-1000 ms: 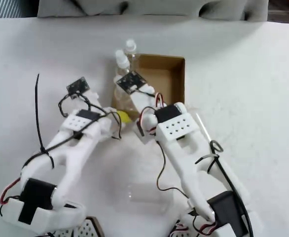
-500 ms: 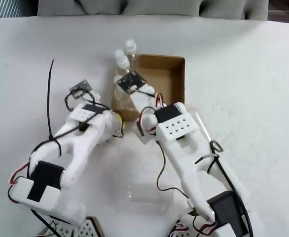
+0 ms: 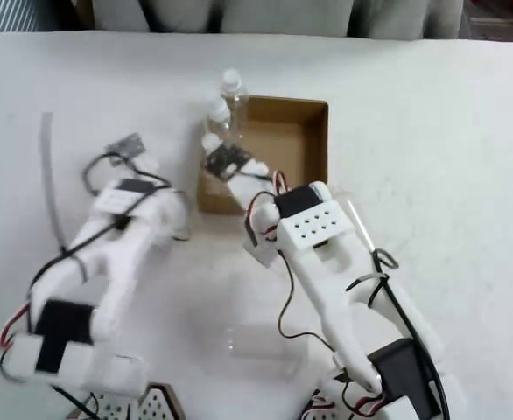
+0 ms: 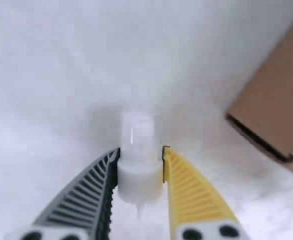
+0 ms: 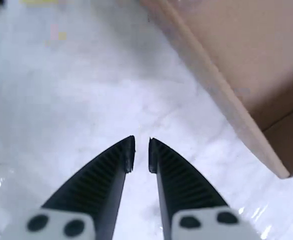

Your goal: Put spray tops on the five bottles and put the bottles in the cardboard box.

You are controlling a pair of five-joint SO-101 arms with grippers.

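Right now the left jaws are pinching a small white plastic spray top (image 4: 138,160) by its wider collar, the grey side and the yellow side pressing in from opposite flanks. They are holding it over the white worktop (image 4: 61,60), near a corner of the brown cardboard box (image 4: 276,115). The top is probably proving very light, hard and smooth, so the collar is looking like the safest place to grip, leaving the nozzle free. The right jaws are sitting almost pressed together, gripping nothing, just beside the box wall (image 5: 236,55). Three clear plastic bottles (image 3: 217,112) with white tops are standing in a row at the box's left wall (image 3: 202,188); I cannot tell whether inside or outside. Another clear bottle (image 3: 261,341) is lying near the arm bases; thin-walled, it is likely denting easily.
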